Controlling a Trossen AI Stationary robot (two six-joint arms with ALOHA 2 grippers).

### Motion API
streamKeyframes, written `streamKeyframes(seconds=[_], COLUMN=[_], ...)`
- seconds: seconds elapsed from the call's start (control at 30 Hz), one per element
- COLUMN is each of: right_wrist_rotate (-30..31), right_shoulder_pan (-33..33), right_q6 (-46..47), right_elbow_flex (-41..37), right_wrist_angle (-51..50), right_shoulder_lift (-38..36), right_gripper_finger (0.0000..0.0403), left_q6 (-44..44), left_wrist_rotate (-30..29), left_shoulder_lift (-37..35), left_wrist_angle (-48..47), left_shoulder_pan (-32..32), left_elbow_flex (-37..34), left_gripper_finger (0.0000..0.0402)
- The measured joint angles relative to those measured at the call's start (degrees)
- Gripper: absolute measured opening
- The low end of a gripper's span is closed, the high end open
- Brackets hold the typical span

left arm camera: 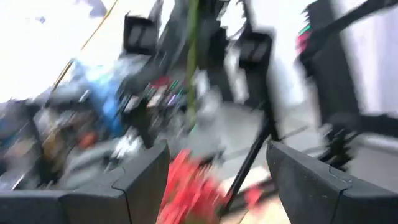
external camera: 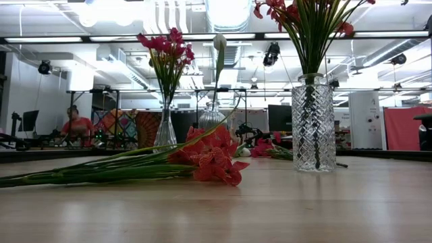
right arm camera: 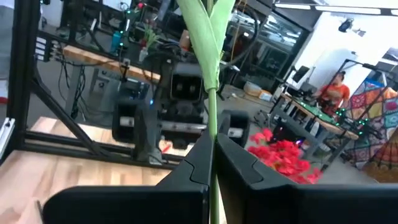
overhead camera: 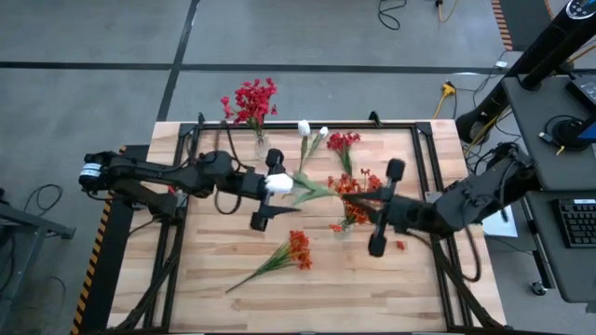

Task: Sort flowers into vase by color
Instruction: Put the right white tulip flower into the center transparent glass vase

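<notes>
Landmark: cut-glass vase (external camera: 314,125) standing upright on the wooden counter (overhead camera: 372,288), filled with orange-red flowers (overhead camera: 352,186). The right end effector (right arm camera: 213,142) sits just beside this vase on the right arm's side. Its fingers are pressed together and pinch a green stalk (right arm camera: 212,106), which rises straight up between them with a broad pale leaf. The flower head of that stalk is outside the wrist view, so its colour cannot be told. The left end effector (left arm camera: 217,154) hovers over the counter on the far side of the vase, the left arm's side, clear of it. Its fingers (left arm camera: 143,174) are partly open; the wrist picture is blurred, and nothing can be made out between them apart from a stalk and red blooms farther off. A loose orange-red stem (overhead camera: 296,249) lies flat on the counter in front of the vase, toward the near edge. Behind the vase, toward the far edge: a second vase with a crimson bunch (overhead camera: 250,100), white buds (overhead camera: 304,127) beside it, and a loose crimson stem (overhead camera: 343,141) lying on the boards. A person (external camera: 76,125) sits in the room well behind the counter.
</notes>
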Motion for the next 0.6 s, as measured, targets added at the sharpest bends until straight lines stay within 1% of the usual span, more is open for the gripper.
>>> streamKeyframes(seconds=[0.07, 0.2, 0.33, 0.6], right_wrist_rotate=[0.0, -0.1, -0.1, -1.1], right_shoulder_pan=[0.0, 0.0, -0.4, -3.2], right_q6=[-1.3, -4.5, -6.3, -7.7], right_elbow_flex=[0.0, 0.3, 0.5, 0.5], right_wrist_angle=[3.0, 7.6, 11.1, 14.8], right_shoulder_lift=[1.9, 5.2, 7.1, 9.5], right_gripper_finger=[0.0009, 0.0009, 0.0009, 0.0009], left_q6=[-0.1, -0.7, -0.9, -0.9], left_wrist_rotate=[2.8, 2.8, 6.1, 6.3], left_shoulder_lift=[0.2, 0.5, 0.6, 0.6], left_wrist_angle=[5.0, 10.6, 13.2, 15.7], left_shoulder_pan=[-0.2, -0.1, -0.2, -1.2], left_elbow_flex=[0.0, 0.0, 0.0, 0.1], left_gripper_finger=[0.0252, 0.0252, 0.0252, 0.0252])
